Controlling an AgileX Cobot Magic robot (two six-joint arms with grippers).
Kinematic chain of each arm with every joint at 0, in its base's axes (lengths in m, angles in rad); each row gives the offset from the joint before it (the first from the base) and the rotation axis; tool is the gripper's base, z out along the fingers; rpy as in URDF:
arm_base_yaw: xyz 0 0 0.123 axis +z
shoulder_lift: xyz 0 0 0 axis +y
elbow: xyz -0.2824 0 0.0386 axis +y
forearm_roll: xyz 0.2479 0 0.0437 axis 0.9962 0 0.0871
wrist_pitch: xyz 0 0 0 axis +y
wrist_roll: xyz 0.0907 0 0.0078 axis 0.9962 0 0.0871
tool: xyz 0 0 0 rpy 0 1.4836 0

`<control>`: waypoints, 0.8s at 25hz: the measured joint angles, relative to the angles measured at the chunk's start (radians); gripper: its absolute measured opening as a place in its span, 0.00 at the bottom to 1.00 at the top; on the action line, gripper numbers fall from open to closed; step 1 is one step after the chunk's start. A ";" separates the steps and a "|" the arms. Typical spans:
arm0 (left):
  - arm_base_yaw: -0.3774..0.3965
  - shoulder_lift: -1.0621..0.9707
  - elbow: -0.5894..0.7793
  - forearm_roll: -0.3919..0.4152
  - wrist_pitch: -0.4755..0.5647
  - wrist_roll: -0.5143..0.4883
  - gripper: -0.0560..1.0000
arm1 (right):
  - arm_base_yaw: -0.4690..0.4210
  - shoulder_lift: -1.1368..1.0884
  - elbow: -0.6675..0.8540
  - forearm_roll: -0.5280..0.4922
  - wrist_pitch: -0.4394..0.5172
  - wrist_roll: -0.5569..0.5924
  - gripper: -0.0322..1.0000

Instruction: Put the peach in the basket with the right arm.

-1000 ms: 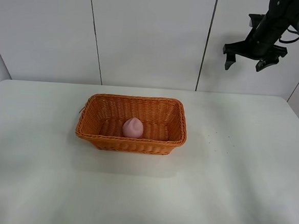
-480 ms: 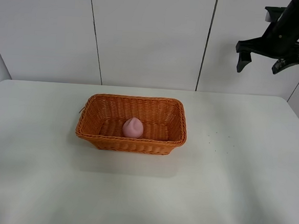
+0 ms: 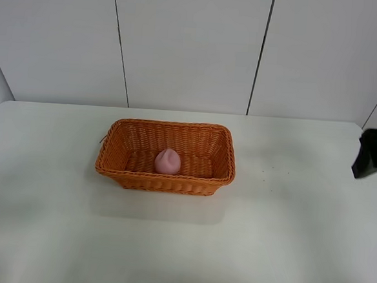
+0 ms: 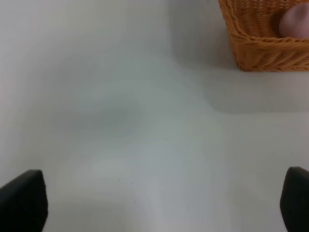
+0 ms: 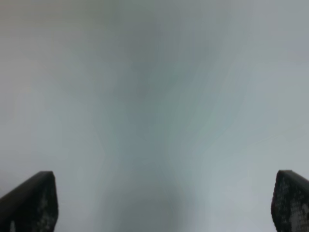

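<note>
Since a second ago the right arm (image 3: pixel 375 152) has moved from in front of the far wall to the right edge of the scene, where only a black piece of it shows over the desk (image 3: pixel 284 252); basket and peach have not shifted.

No brand, label or writing can be read anywhere.

The peach (image 3: pixel 167 161) is small, smooth and pale pink, rounded with a soft point on top and a faint crease down its face. It sits inside the basket (image 3: pixel 134 174), on the woven floor against the near wall, about midway along it.

That basket is rectangular orange-brown wicker with sloping sides and a braided rim, standing on the white desk a little left of centre, and the peach is all it holds.

The right pincer (image 5: pixel 164 205) is released, its two dark fingertips far apart over a blurred pale surface. The left pincer (image 4: pixel 164 203) is also spread wide, over bare desk, with a basket corner and a blur of the peach beyond it.
</note>
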State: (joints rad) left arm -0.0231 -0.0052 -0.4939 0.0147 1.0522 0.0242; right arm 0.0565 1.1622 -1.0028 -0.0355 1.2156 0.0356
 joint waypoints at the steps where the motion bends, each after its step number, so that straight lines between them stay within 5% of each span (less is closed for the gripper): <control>1: 0.000 0.000 0.000 0.000 0.000 0.000 0.99 | 0.000 -0.072 0.057 0.000 0.001 0.000 0.69; 10: 0.000 0.000 0.000 0.000 0.000 0.000 0.99 | 0.000 -0.728 0.475 0.007 -0.168 0.000 0.69; 20: 0.000 0.000 0.000 0.000 0.000 0.000 0.99 | 0.000 -1.111 0.509 0.011 -0.184 0.000 0.69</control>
State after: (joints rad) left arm -0.0231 -0.0052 -0.4939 0.0147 1.0522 0.0242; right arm 0.0565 0.0507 -0.4937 -0.0240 1.0314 0.0353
